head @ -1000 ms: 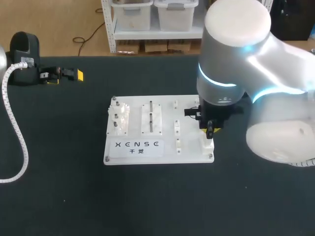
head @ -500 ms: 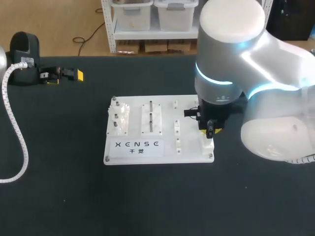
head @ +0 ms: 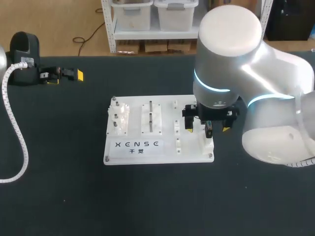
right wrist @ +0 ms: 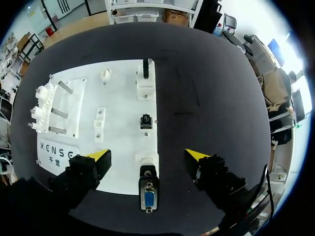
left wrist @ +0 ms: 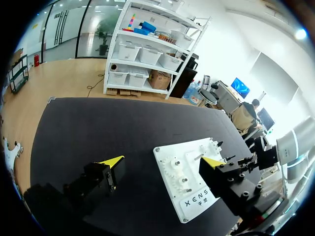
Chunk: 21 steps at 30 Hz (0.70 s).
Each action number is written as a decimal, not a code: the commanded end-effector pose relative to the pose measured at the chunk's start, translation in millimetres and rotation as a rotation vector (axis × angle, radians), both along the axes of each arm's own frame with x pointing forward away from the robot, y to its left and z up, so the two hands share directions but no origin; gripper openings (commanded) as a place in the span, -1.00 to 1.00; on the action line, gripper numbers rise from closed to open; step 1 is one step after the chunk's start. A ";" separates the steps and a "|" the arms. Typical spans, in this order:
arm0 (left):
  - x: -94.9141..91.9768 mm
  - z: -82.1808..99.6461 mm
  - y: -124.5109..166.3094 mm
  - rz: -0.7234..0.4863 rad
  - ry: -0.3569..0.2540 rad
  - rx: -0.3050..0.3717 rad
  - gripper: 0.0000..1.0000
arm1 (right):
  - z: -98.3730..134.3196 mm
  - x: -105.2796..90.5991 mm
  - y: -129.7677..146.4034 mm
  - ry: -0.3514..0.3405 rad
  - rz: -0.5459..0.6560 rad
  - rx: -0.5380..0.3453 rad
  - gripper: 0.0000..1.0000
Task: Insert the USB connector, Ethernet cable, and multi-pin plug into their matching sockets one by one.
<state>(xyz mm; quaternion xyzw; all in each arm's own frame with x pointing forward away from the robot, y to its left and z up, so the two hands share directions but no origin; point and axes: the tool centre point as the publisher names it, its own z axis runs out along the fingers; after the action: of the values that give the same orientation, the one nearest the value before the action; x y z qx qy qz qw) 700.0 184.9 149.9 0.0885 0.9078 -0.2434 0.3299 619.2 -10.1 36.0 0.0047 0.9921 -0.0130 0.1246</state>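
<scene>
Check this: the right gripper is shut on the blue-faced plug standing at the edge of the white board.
Wrong in one respect: the right gripper is open, not shut. The right wrist view shows its fingers spread wide of the blue-faced plug, touching neither side. The plug does stand at the edge of the white board.

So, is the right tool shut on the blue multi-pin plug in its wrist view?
No, the right tool's yellow fingertips stand wide apart, each clear of the multi-pin plug between them.

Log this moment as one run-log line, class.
right gripper open over multi-pin plug | left gripper open, away from board
</scene>
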 end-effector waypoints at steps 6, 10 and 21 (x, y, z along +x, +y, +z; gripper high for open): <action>0.0 0.0 0.0 0.000 0.000 0.000 1.00 | 18.7 11.2 -2.3 -0.046 -0.011 0.013 1.00; 0.0 0.0 0.0 0.000 0.000 0.000 1.00 | 27.7 17.3 -1.7 -0.062 -0.020 0.012 1.00; 0.0 0.0 0.0 0.000 0.000 0.000 1.00 | 35.3 22.0 -0.7 -0.066 -0.021 0.009 1.00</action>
<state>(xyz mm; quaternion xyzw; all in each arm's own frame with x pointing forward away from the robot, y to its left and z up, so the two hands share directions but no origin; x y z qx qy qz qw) 700.0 184.9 149.9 0.0885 0.9078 -0.2434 0.3299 641.8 -10.2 71.3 0.0157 0.9875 -0.0100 0.1564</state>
